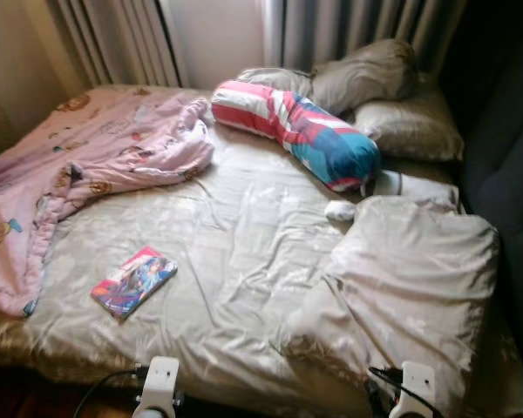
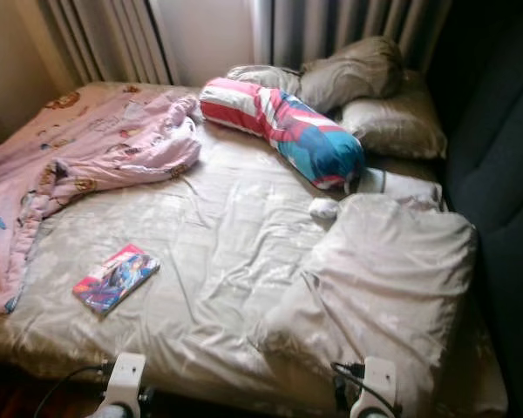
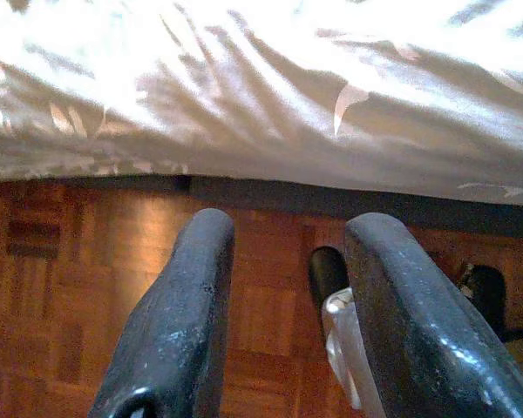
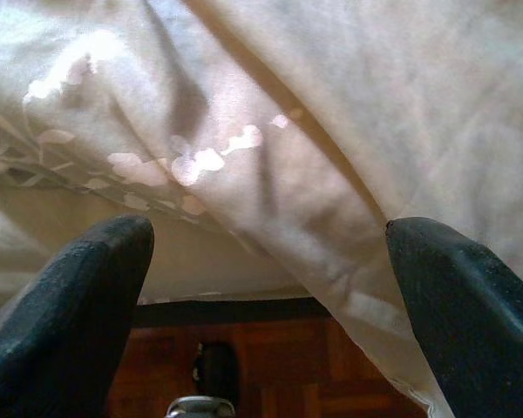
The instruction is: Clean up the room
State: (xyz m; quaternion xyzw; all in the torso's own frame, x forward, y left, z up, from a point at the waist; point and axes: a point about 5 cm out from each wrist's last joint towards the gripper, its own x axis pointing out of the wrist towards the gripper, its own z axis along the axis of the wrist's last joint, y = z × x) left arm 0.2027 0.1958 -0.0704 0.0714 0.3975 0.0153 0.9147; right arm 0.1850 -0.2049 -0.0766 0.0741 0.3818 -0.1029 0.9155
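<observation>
Left eye view: a colourful thin book (image 1: 133,281) lies near-left on the wrinkled beige satin bedsheet (image 1: 235,252). Both grippers hang low by the bed's near edge: the left gripper (image 3: 288,287) moderately parted, the right gripper (image 4: 266,287) wide apart, apparently holding nothing.

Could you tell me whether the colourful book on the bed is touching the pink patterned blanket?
Apart. In the left eye view, bare beige sheet separates the colourful book from the pink patterned blanket.

One book (image 1: 133,280), one striped bolster (image 1: 296,131), one pink blanket (image 1: 87,165), and three grey pillows (image 1: 407,126).
</observation>
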